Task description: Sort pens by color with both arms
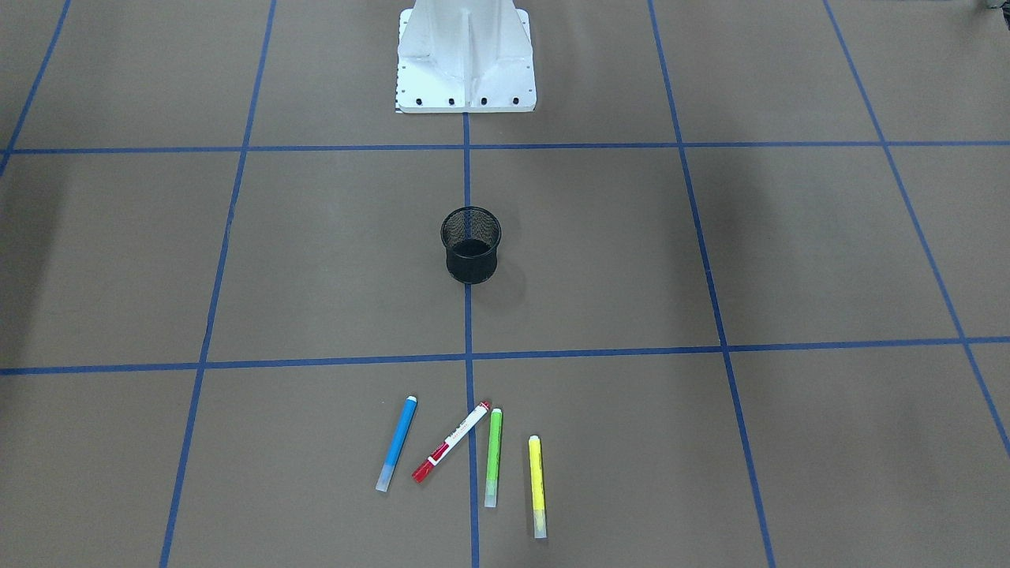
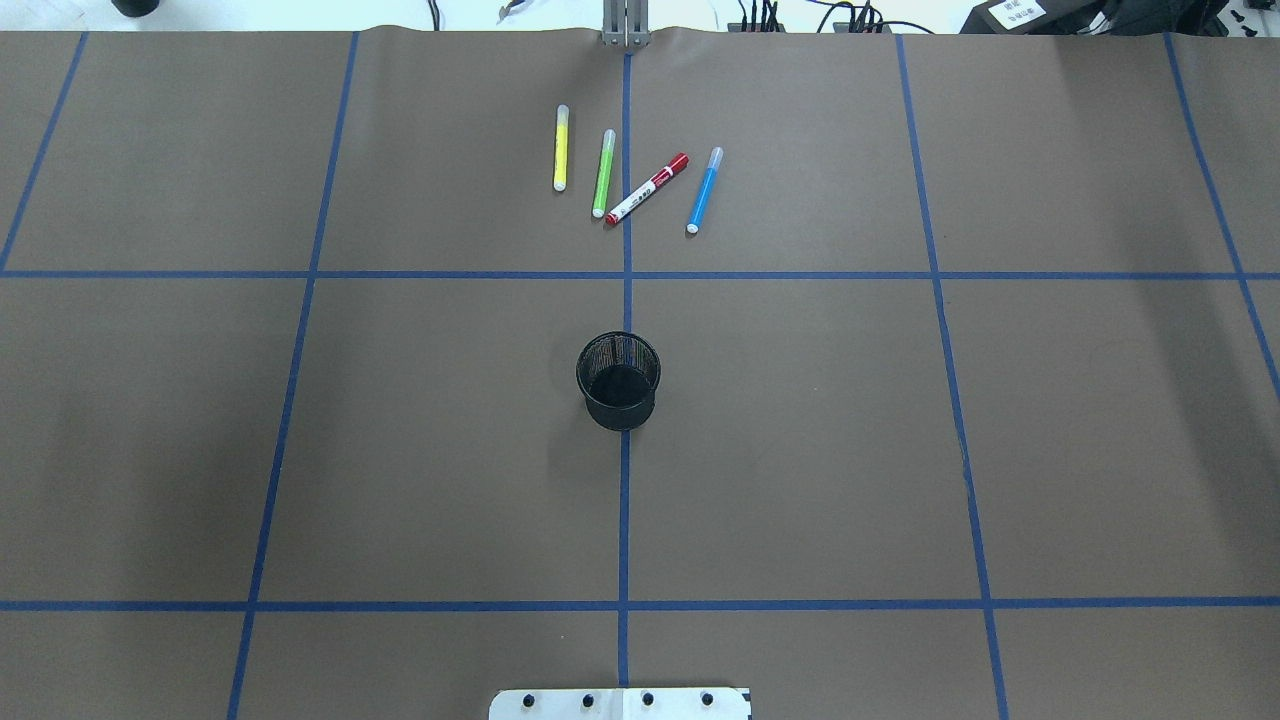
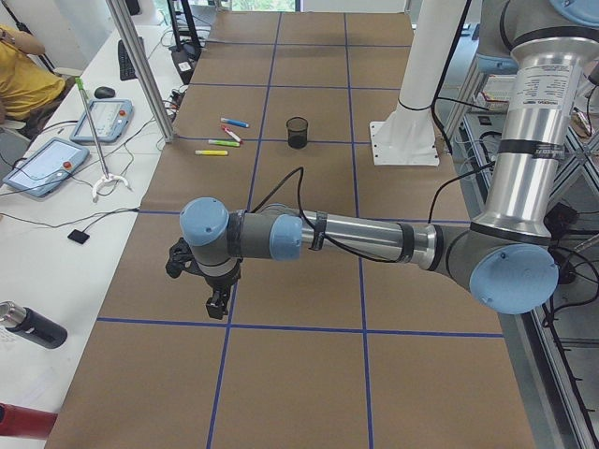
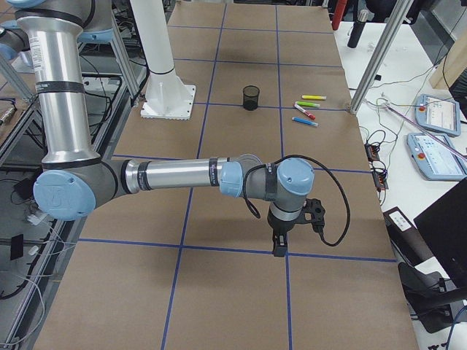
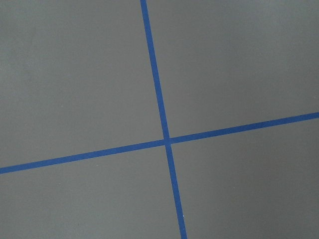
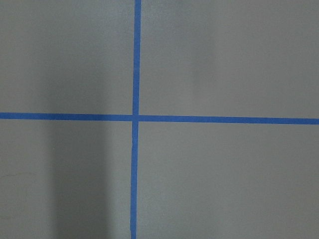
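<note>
Four pens lie side by side on the brown table, far from the robot's base: a blue pen [image 1: 397, 443], a white pen with red cap [image 1: 451, 441], a green pen [image 1: 493, 457] and a yellow pen [image 1: 536, 485]. From overhead they run yellow [image 2: 561, 148], green [image 2: 603, 173], red-capped [image 2: 648, 189], blue [image 2: 704, 190]. Nothing touches them. My left gripper [image 3: 217, 304] hangs over the table's left end, far from the pens; it shows only in the left side view, so I cannot tell whether it is open or closed. My right gripper [image 4: 279, 248] hangs over the right end, likewise unreadable.
A black mesh cup [image 1: 471, 244] stands upright at the table's middle on a blue tape line. The white pedestal base [image 1: 465, 59] sits behind it. Tablets [image 3: 47, 164] and a person in yellow [image 3: 19, 79] are at the side bench. Both wrist views show only tape crossings.
</note>
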### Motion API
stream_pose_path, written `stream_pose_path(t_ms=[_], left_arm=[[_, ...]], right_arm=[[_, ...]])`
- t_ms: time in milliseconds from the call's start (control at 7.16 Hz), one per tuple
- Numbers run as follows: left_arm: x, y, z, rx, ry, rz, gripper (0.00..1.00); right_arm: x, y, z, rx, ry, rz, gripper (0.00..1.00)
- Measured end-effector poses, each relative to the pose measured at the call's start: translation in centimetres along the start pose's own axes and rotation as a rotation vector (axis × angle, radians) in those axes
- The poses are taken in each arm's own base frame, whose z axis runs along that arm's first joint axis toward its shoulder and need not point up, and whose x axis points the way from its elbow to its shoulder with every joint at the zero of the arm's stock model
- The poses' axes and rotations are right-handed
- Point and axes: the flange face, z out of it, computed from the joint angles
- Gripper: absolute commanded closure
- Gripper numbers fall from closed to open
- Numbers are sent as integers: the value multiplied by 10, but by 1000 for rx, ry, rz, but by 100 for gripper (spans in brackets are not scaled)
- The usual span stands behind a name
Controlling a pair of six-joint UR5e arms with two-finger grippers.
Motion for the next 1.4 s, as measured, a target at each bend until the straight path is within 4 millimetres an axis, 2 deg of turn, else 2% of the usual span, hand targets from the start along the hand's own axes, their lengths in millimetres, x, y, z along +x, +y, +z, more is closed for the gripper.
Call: stream_pose_path(t_ms=[559,1397], left_arm=[[1,14,1,0,-4,-3,0],[1,15,1,-1,-4,-4,0]], right_arm=[[-10,-2,-7,15,0,-22,0],[-20,-4,-18,36,3,-47,0]])
